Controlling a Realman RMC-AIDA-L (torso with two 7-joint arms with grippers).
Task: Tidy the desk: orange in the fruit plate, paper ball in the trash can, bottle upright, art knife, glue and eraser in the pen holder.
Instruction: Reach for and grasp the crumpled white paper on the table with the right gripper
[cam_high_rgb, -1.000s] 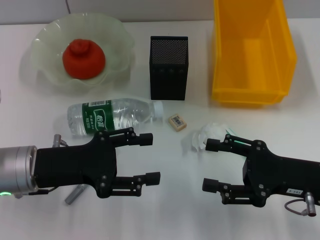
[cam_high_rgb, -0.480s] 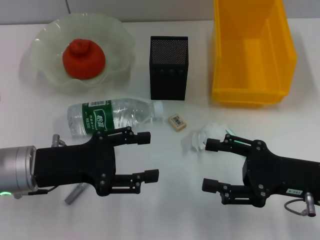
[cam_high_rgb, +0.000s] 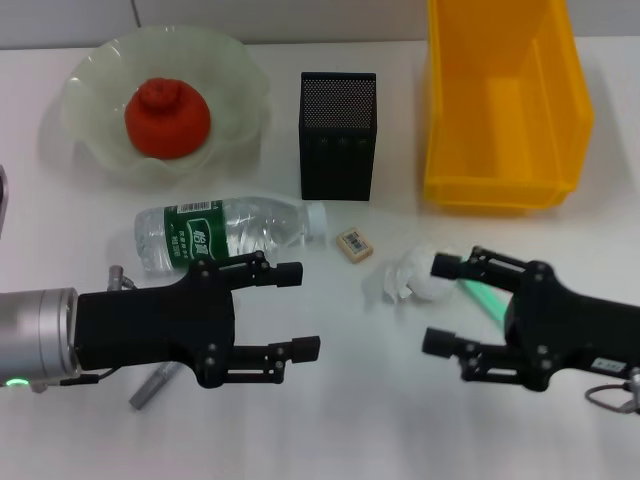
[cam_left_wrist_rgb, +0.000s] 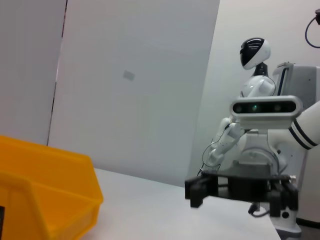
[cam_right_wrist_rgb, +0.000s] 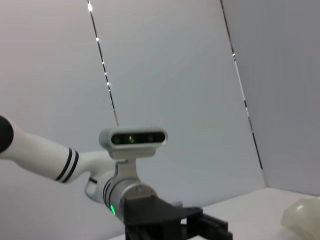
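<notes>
Head view. Left gripper (cam_high_rgb: 296, 309) hovers low over the white desk (cam_high_rgb: 340, 420), fingers spread apart, nothing between them; its upper finger lies just beside the near side of the lying water bottle (cam_high_rgb: 225, 231). Right gripper (cam_high_rgb: 440, 303) likewise spread wide and empty, its upper fingertip touching or just overlapping the paper ball (cam_high_rgb: 405, 277); contact cannot be confirmed.

Open room: bare desk between the two grippers and along the whole near edge. Between the bottle cap and the paper ball only the eraser (cam_high_rgb: 353, 244) sits, apart from both. The pen holder (cam_high_rgb: 338, 136) stands upright between the fruit plate (cam_high_rgb: 95, 75) and the yellow bin (cam_high_rgb: 505, 105), a clear gap on each side. The orange (cam_high_rgb: 166, 118) rests in the plate.

Hidden or unclear:
- A grey, stick-shaped item (cam_high_rgb: 152, 387) pokes out from under the left arm; most of it is covered, so it cannot be identified.
- A green item (cam_high_rgb: 482, 294) shows beside the paper ball, partly under the right gripper's finger.
- The bin's far end is cut off by the frame.

Left wrist view shows a corner of the yellow bin and the opposite gripper (cam_left_wrist_rgb: 240, 187) far off.
</notes>
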